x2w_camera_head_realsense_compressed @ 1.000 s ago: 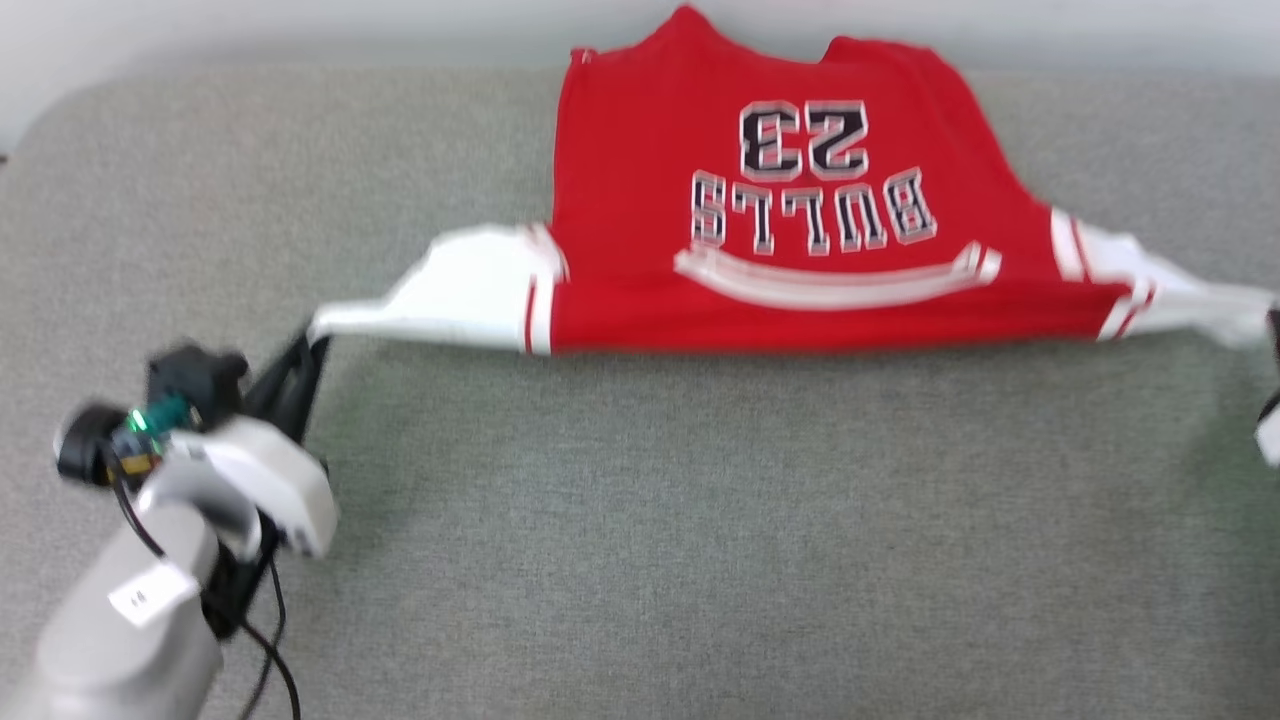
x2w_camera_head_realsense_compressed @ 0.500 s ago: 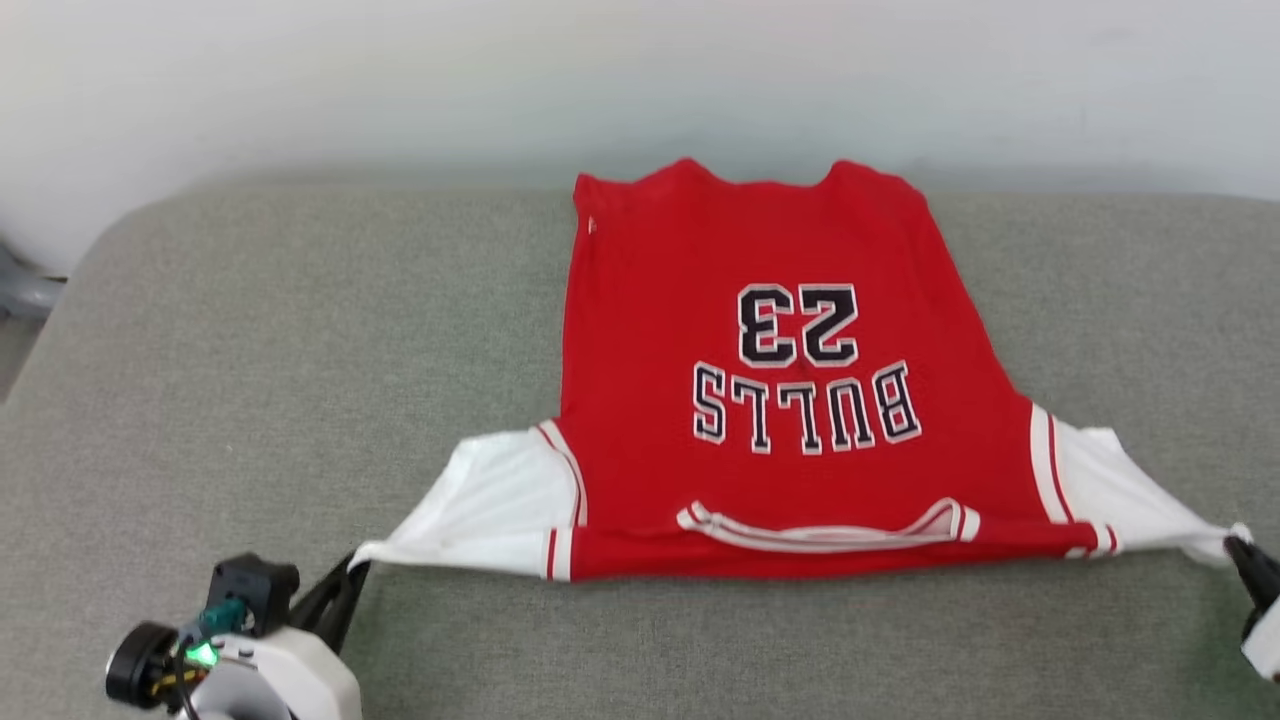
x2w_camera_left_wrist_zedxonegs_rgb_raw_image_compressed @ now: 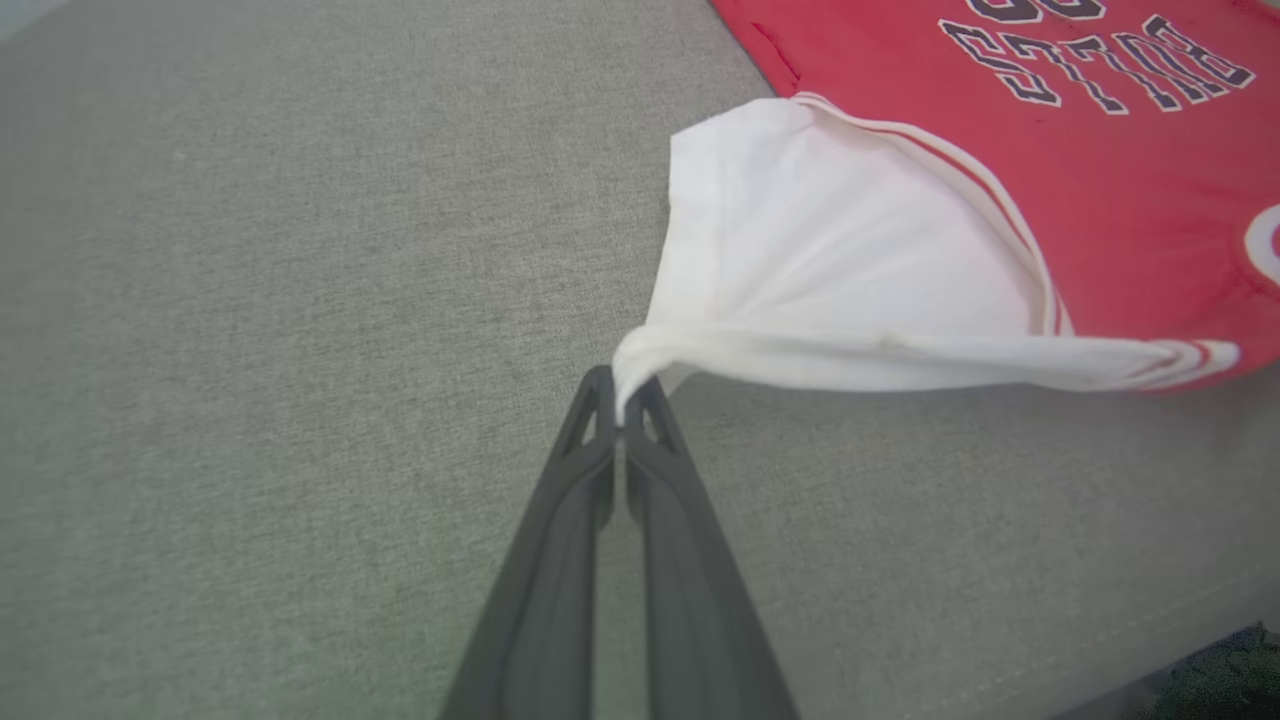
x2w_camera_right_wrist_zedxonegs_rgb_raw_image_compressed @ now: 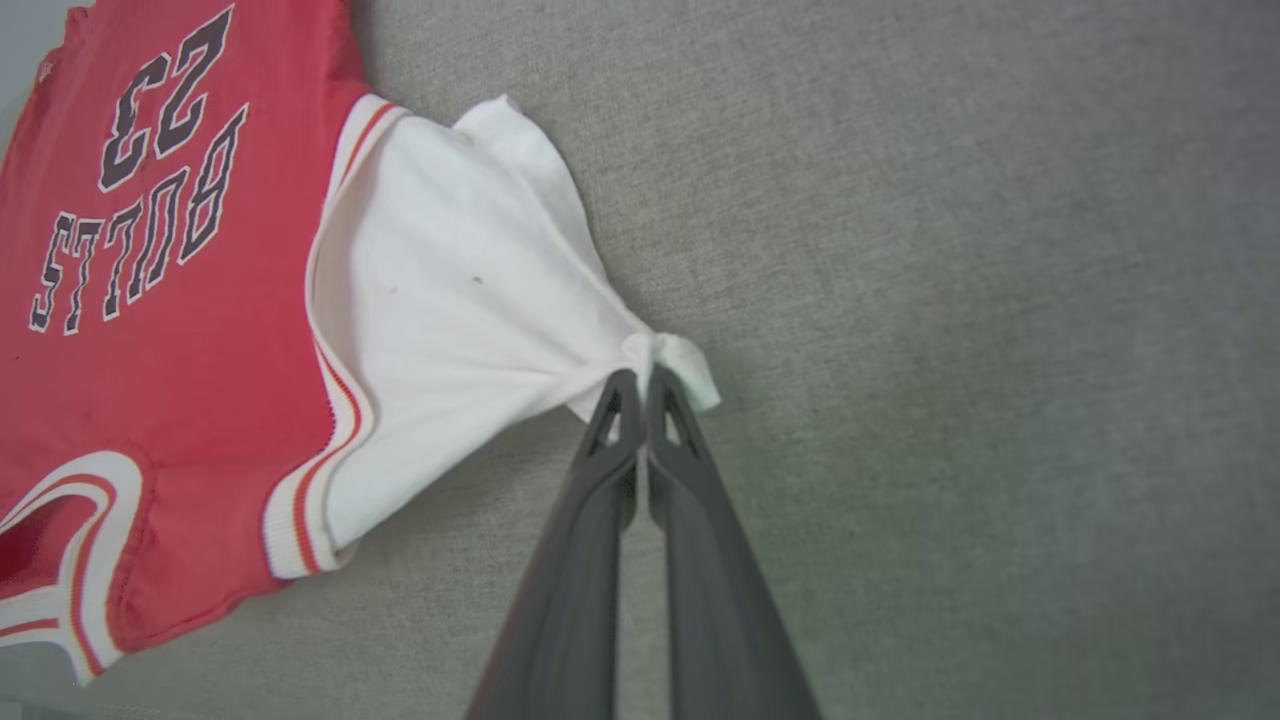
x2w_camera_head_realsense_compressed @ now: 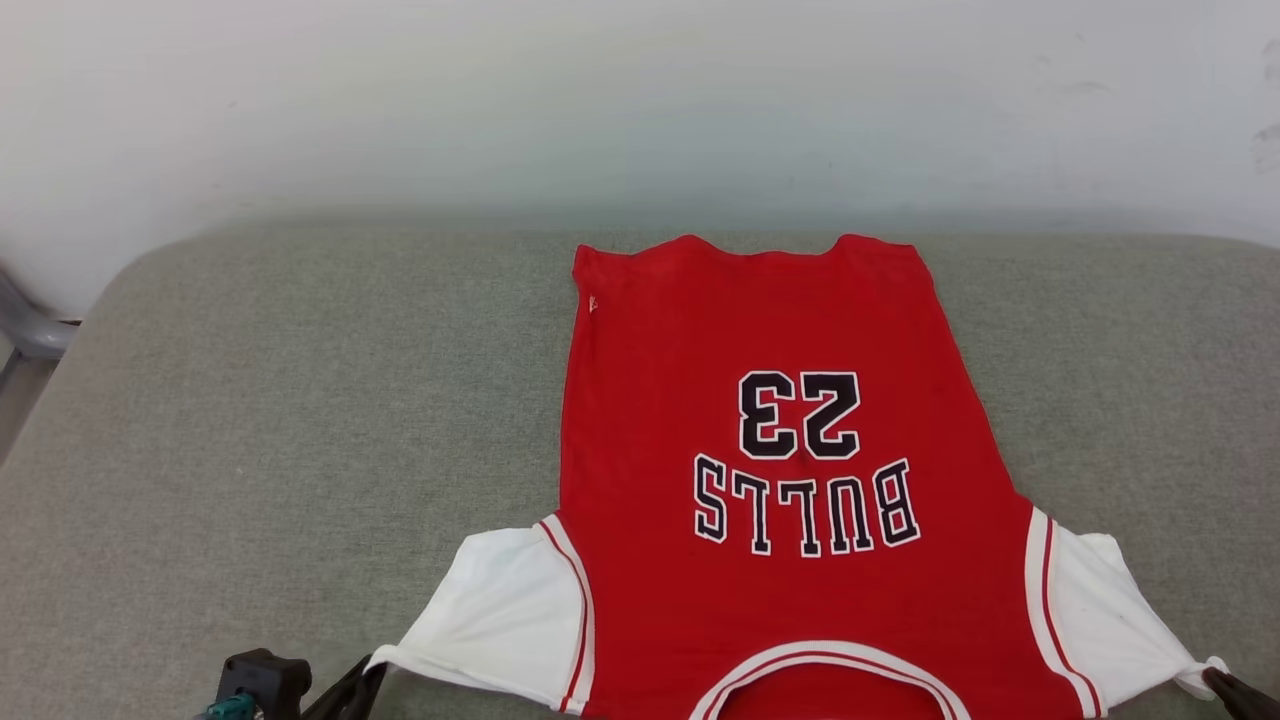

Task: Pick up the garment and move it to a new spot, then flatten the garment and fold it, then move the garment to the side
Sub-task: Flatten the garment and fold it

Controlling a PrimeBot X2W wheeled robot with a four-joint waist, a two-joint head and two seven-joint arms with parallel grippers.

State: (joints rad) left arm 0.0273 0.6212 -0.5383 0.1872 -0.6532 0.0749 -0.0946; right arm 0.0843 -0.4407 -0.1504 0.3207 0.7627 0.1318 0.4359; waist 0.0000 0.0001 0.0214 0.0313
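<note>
With my left gripper [x2w_camera_left_wrist_zedxonegs_rgb_raw_image_compressed: 622, 428] clenched on the left sleeve [x2w_camera_left_wrist_zedxonegs_rgb_raw_image_compressed: 800, 240] tip and my right gripper [x2w_camera_right_wrist_zedxonegs_rgb_raw_image_compressed: 640, 395] on the right sleeve [x2w_camera_right_wrist_zedxonegs_rgb_raw_image_compressed: 450, 290], I hold the shirt [x2w_camera_head_realsense_compressed: 770, 330] stretched wide so it lies flat, print up, collar near, right of centre on the cushion [x2w_camera_head_realsense_compressed: 300, 420].

garment [x2w_camera_head_realsense_compressed: 650, 450]: on the cushion [x2w_camera_head_realsense_compressed: 300, 420], collar nearest the robot, hem toward the wall [x2w_camera_head_realsense_compressed: 640, 100]
left gripper [x2w_camera_left_wrist_zedxonegs_rgb_raw_image_compressed: 620, 388]: at the garment's left tip
right gripper [x2w_camera_right_wrist_zedxonegs_rgb_raw_image_compressed: 640, 382]: at the garment's right tip
</note>
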